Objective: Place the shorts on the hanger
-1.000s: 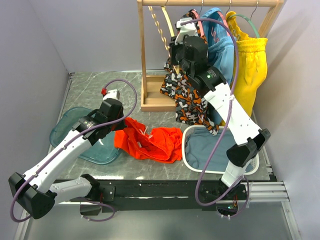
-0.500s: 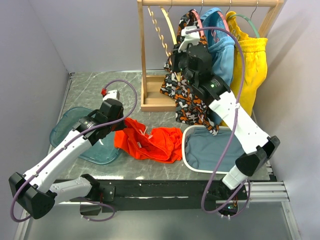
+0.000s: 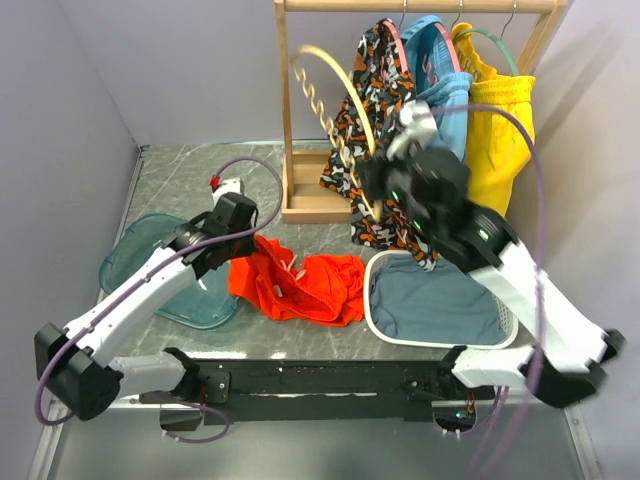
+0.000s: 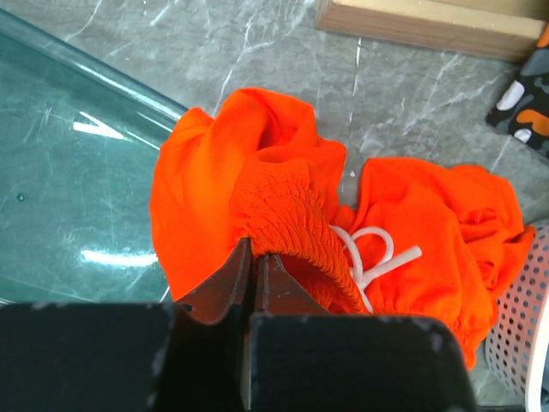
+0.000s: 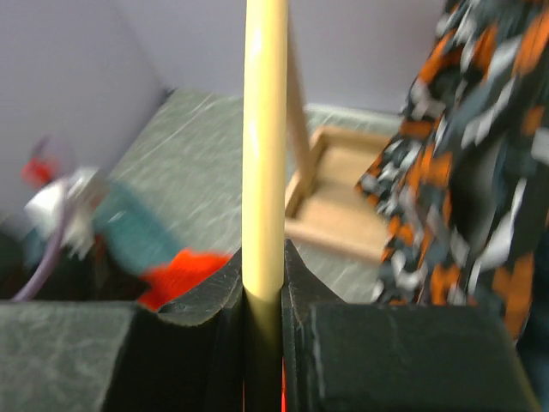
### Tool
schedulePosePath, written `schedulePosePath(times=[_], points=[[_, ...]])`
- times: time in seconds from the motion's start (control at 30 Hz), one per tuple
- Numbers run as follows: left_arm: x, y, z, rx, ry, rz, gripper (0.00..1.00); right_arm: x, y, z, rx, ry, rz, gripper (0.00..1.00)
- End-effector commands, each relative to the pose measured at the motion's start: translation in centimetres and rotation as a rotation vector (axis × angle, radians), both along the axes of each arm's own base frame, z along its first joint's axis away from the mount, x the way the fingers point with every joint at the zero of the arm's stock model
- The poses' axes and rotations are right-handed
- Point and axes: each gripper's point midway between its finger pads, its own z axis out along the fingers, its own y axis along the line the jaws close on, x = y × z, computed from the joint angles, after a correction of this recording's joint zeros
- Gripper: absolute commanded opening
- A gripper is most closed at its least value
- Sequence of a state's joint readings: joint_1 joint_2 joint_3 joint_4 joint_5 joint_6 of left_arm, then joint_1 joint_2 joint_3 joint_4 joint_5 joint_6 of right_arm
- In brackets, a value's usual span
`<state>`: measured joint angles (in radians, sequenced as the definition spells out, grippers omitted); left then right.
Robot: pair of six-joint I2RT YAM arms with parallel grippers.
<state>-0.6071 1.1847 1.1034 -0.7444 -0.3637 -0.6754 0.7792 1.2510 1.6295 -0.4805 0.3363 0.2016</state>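
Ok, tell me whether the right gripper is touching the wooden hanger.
Touching. In the right wrist view the right gripper has its jaws closed on the hanger rim, with no gap on either side.

Lit brightly and evenly from overhead, casting only soft, faint shadows on the tabletop [image 3: 190, 180]. Glinting in white streaks off the teal lid [image 4: 69, 189]. Smeared by motion along the right arm [image 3: 540, 300] from above, and throughout the right wrist view behind the crisper hanger [image 5: 263, 129]; sharp at the left wrist.
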Motion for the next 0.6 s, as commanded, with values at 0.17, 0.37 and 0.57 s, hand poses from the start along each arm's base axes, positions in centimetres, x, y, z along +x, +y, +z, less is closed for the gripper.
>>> schedulePosePath(times=[0.17, 0.37, 0.57], points=[[4.4, -0.7, 1.9, -0.004, -0.021, 0.075, 0.01, -13.4, -4.0, -6.1, 0.159, 0.211, 0.234, 0.00], [5.8, 0.1, 1.7, 0.016, -0.009, 0.096, 0.01, -17.9, -4.0, -10.8, 0.144, 0.338, 0.399, 0.00], [6.1, 0.5, 1.7, 0.052, -0.007, 0.081, 0.01, -19.3, -3.4, -14.8, 0.083, 0.427, 0.471, 0.00]])
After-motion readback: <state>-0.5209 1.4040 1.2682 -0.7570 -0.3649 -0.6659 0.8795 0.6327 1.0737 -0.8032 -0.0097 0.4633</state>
